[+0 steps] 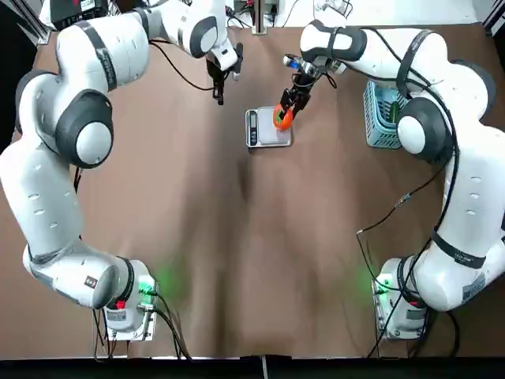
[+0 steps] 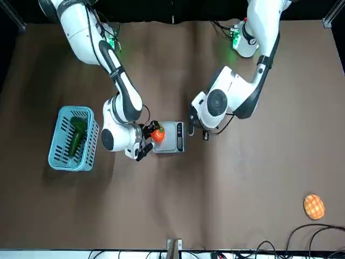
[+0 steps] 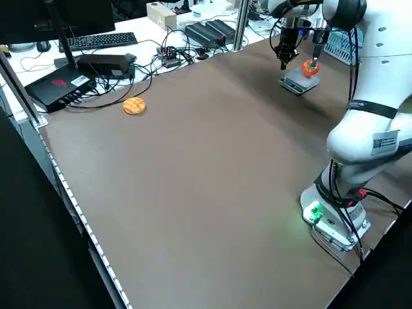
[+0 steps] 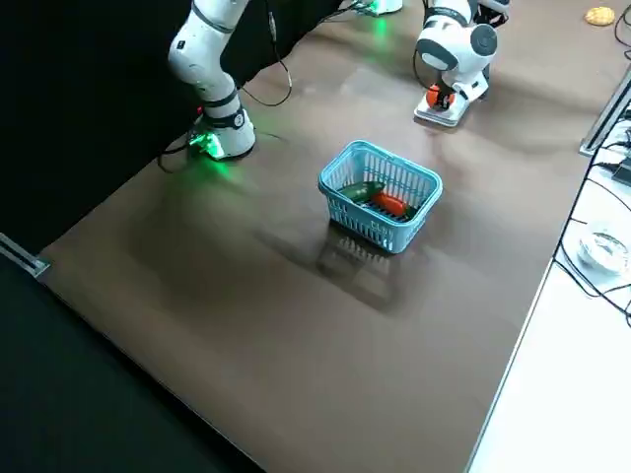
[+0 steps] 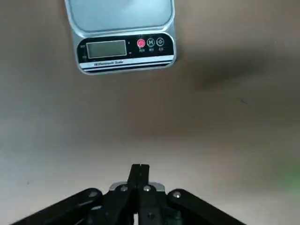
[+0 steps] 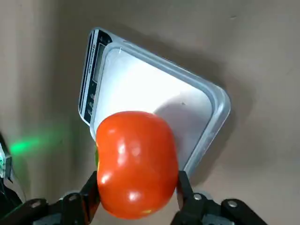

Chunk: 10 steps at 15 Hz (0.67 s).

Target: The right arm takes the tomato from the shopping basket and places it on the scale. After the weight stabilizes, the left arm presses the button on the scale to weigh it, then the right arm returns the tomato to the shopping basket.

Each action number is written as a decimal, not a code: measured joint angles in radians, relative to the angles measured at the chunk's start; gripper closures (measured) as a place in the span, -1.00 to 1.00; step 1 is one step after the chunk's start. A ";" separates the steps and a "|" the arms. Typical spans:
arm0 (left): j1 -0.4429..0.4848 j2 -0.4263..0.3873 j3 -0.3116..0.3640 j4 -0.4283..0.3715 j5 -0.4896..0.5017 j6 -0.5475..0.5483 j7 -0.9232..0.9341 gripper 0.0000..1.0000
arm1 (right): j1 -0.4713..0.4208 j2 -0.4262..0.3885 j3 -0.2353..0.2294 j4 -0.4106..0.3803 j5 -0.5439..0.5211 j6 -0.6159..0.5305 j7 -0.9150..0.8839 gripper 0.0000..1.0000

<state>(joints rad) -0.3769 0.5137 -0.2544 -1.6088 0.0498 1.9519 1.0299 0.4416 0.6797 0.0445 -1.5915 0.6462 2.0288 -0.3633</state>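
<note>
Brown matte table (image 1: pixel 237 253). At right in the top view, a light-blue lattice shopping basket (image 1: pixel 382 118). At upper centre, the flat silver-grey scale (image 1: pixel 267 128); above its edge the right gripper (image 1: pixel 286 109) clamps the glossy round tomato (image 1: pixel 282 118). The left gripper (image 1: pixel 218 88), fingers pressed together, hangs left of the scale.

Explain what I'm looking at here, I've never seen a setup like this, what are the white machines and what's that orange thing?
These are two white robot arms at a brown table, filmed from overhead, across, both sides, and from each wrist. The right tool is shut on the tomato, holding it over the scale. The left tool, fingers together, hovers beside the scale's button strip, touching nothing. The shopping basket holds a green vegetable and something red. A waffle-like disc lies apart near the table's edge.
</note>
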 joint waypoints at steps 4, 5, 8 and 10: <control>-0.021 0.015 -0.001 0.001 0.000 0.034 -0.001 0.98 | 0.000 0.002 0.000 0.003 0.001 0.000 0.000 -0.35; -0.033 0.016 -0.001 0.001 0.000 0.050 -0.014 0.98 | 0.000 0.002 0.000 0.004 0.001 0.000 0.000 -0.36; -0.072 0.032 -0.001 0.001 0.000 0.104 -0.072 0.98 | 0.000 0.004 0.000 0.010 0.001 0.001 -0.001 -0.80; -0.102 0.054 -0.001 0.001 0.000 0.149 -0.102 0.98 | 0.000 0.005 0.000 0.013 0.001 0.001 -0.001 -1.00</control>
<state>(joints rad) -0.4790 0.5673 -0.2558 -1.6076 0.0498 2.1006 0.9278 0.4418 0.6842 0.0443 -1.5788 0.6475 2.0300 -0.3644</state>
